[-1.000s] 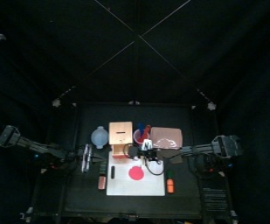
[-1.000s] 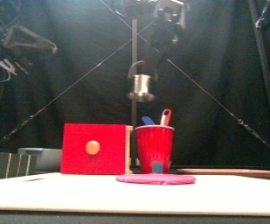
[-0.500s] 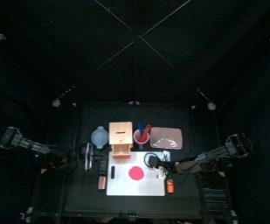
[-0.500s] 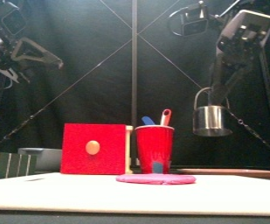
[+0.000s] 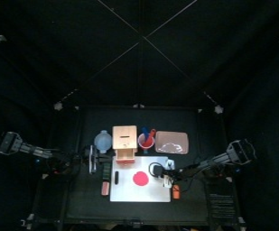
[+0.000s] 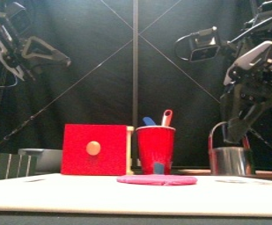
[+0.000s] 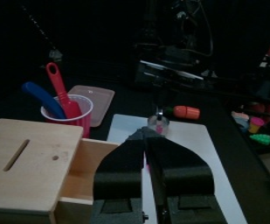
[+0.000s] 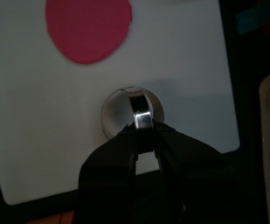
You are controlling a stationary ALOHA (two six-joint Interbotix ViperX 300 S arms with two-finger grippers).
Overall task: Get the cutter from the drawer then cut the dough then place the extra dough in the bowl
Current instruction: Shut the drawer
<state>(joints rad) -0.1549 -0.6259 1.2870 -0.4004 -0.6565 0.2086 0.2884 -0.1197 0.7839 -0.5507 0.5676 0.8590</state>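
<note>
A red cup holds two toy knives; a pink tray lies beside it. A white board lies in front.

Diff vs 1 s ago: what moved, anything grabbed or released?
The right gripper, shut on the cutter by its wire handle throughout, carried it from high over the middle rightward and down to the white board, beside the dough, not on it. Nothing released. Dough, wooden box and red cup stayed put; the left gripper, raised at the left, barely moved.
</note>
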